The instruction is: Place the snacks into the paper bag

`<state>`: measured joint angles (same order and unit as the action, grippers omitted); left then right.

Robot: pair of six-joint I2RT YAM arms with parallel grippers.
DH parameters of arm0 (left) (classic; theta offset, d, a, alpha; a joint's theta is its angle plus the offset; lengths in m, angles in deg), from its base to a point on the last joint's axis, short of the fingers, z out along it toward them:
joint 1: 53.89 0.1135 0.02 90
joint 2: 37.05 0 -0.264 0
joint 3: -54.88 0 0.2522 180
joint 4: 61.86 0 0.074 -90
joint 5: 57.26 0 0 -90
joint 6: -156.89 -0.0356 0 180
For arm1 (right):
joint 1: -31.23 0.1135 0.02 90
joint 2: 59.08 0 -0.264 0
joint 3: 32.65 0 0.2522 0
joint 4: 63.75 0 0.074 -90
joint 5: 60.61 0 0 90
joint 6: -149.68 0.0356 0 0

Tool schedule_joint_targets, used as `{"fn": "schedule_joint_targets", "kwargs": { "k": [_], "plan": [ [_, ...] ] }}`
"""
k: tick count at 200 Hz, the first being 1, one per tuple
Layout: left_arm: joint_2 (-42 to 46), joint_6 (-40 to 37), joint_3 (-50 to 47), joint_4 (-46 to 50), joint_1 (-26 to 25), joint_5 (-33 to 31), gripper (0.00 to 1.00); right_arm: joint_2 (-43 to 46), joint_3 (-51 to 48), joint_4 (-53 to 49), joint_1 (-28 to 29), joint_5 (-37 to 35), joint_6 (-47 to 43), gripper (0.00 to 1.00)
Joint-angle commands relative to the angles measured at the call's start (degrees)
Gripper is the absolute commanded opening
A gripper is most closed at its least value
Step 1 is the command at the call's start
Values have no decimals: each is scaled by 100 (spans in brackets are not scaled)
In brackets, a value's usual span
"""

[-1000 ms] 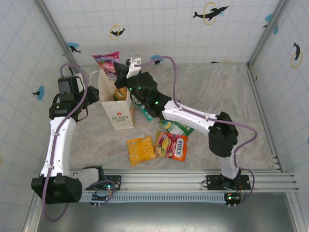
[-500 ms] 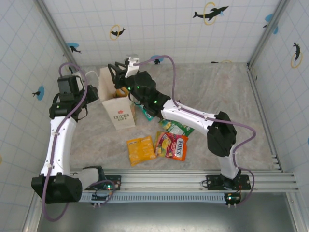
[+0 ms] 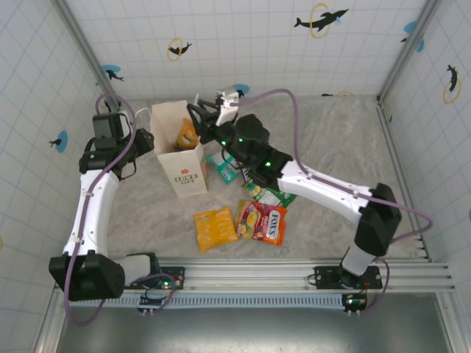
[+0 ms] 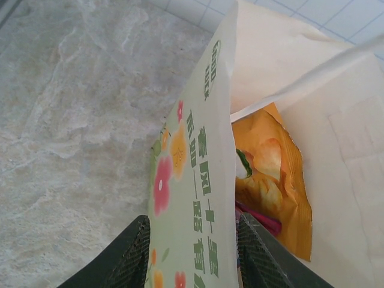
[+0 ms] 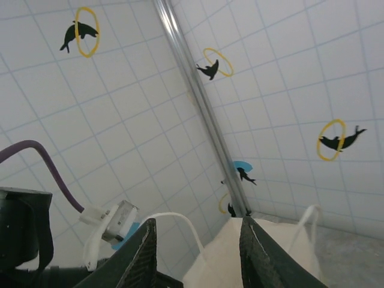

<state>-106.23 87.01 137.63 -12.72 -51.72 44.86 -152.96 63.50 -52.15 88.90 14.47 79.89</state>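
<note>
Paper bag (image 3: 184,173) stands upright at the far left of the table. Left gripper (image 4: 193,229) straddles its left wall, one finger on each side; whether it clamps cannot be told. Right gripper (image 5: 198,231), jaws parted and empty, hovers by the bag's far right corner. Orange packet (image 4: 270,180) lies inside the bag. FOX'S bag (image 3: 263,223) lies near right of it.

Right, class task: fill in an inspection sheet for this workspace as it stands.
Surface: grey marbled table.
Job's things: white paper bag upright, open, orange packet inside; second orange packet, red sweets packet, green packet, teal packet lie on the table.
Clutter: nothing seen.
Pincers: left pincer straddles the bag's side, grip unclear; right pincer open, empty, near the bag's rim.
Cables: purple cable along each arm.
Surroundings: tiled walls, dolphin stickers.
</note>
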Motion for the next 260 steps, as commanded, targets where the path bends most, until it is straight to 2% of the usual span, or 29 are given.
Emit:
{"fn": "schedule_joint_targets", "kwargs": {
  "k": [1, 36, 66, 75, 95, 180, 218, 260],
  "plan": [
    [-76, 124, -28, -139, -42, 349, 36, 455, -698, -105, -91, -210, 117, 40],
    [-112, 150, -17, -102, -42, 684, 22, 936, -1723, -417, -222, -393, 636, 40],
    [-134, 144, -28, -66, -46, 696, 21, 857, -2050, -730, -429, -37, 1198, 39],
    [-139, 150, -34, -68, -41, 692, 25, 744, -2022, -792, -464, 82, 1246, 39],
    [-161, 158, -25, -66, -42, 713, 25, 441, -1849, -810, -492, 348, 1302, 39],
    [-235, -9, 106, 172, -42, 699, 8, -932, -736, -759, -479, 994, 1148, 38],
    [-287, -105, 257, 221, -42, 862, 3, -1114, -571, -777, -380, 1218, 1050, 37],
    [-315, -235, 383, 520, -42, 888, 3, -1069, -601, -723, -150, 1326, 900, 37]
  ]
}}
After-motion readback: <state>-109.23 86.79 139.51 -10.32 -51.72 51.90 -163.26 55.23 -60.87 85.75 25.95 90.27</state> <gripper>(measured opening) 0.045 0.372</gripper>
